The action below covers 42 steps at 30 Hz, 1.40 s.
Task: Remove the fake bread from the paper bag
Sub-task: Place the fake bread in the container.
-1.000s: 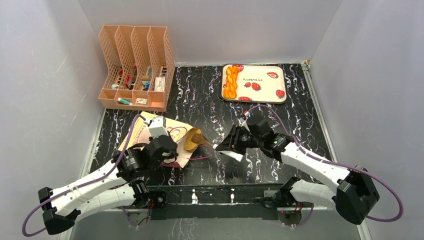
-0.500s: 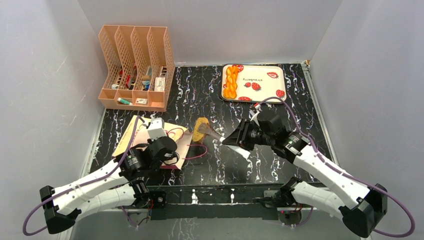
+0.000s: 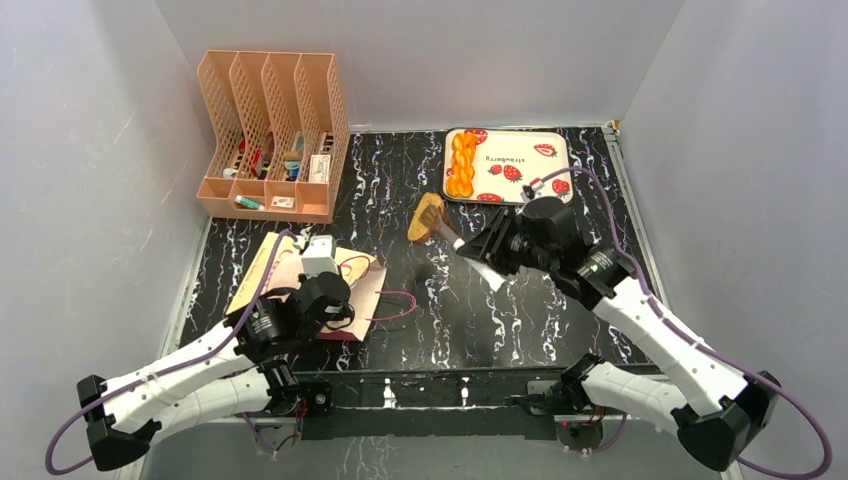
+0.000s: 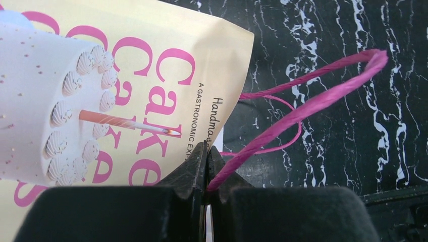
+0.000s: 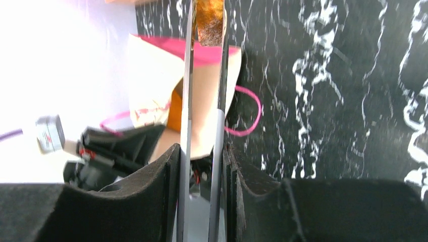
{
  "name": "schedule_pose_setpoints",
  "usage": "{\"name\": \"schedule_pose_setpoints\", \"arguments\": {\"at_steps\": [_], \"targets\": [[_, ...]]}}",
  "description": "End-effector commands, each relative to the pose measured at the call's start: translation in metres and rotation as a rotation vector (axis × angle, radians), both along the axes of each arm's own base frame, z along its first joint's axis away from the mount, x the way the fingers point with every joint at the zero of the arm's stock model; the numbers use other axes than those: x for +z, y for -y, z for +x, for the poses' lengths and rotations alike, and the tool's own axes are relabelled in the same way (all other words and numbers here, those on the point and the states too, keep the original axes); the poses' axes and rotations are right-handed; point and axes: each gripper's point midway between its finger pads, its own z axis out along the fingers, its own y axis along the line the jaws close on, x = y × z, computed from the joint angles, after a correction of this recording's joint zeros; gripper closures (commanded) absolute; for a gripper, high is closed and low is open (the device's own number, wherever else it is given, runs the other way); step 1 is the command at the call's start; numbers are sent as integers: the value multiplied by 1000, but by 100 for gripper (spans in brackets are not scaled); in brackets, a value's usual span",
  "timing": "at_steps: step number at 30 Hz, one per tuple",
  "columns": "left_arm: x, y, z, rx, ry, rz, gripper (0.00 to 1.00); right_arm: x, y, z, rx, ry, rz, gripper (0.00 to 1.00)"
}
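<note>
Top view: right gripper (image 3: 478, 247) clamps a pair of metal tongs (image 3: 450, 234), whose tips pinch a brownish bread piece (image 3: 428, 216), upper middle of frame, well apart from the paper bag (image 3: 290, 268), near the strawberry tray (image 3: 530, 185). A braided loaf (image 3: 462, 165) lies on the tray's left end. Bag lies flat on the black marbled table (image 3: 400, 170), lower left. Left wrist view: left gripper (image 4: 206, 161) is pinched closed on the bag's magenta cord handle (image 4: 313, 101).
</note>
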Motion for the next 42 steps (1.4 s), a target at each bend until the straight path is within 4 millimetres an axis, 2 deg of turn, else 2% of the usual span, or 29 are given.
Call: {"name": "schedule_pose_setpoints", "arguments": {"at_steps": [1, 4, 7, 14, 23, 28, 34, 37, 42], "targets": [[21, 24, -2, -175, 40, -36, 100, 46, 8, 61, -117, 194, -1, 100], [29, 46, -8, -314, 35, -55, 100, 47, 23, 98, -183, 219, 0, 100], [33, 70, -17, -449, 3, -71, 100, 48, 51, 140, -274, 240, 26, 100], [45, 114, -32, -671, -56, -111, 100, 32, 98, 216, -421, 266, 56, 100], [59, 144, -41, -813, -73, -165, 100, -12, 136, 289, -541, 283, 62, 100], [58, 160, -50, -900, -121, -192, 100, -28, 153, 329, -573, 292, 91, 100], [54, 168, -53, -943, -155, -175, 100, -49, 152, 359, -563, 273, 121, 100], [50, 167, -51, -945, -158, -156, 100, -63, 147, 365, -552, 247, 145, 100], [45, 164, -46, -919, -145, -135, 100, -73, 140, 364, -542, 219, 182, 100]]}}
